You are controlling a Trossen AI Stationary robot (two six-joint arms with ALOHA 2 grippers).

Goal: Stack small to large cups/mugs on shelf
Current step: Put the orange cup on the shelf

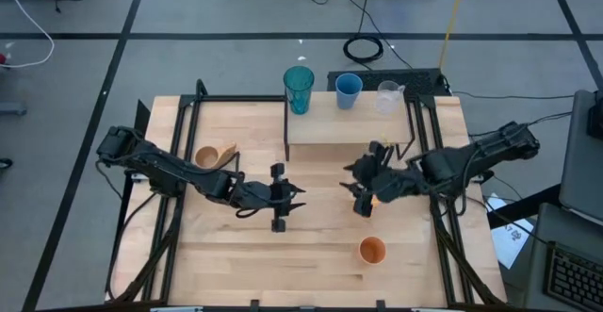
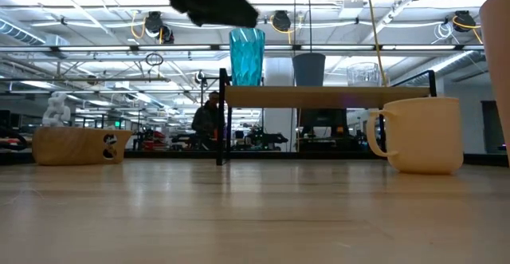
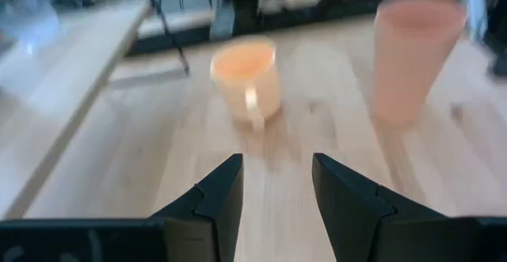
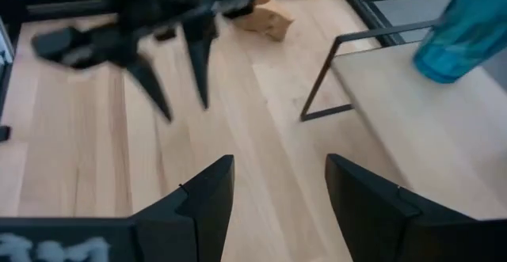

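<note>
On shelf: three, teal tumbler, blue cup, clear cup
On table: orange cup, orange mug, wooden mug
Left gripper: parted, empty
Right gripper: parted, empty

Both arms are matte black, built of chunky jointed segments with rounded housings at the joints. Black cables run along the left arm and loop off the right arm near its base. The left gripper carries two slim, tapering black fingers on a cross-bar. Seen up close, the right gripper's fingers are broad, flat-faced black wedges with bevelled inner edges; a smudged white marking sits on the black wrist body beside them.
</note>
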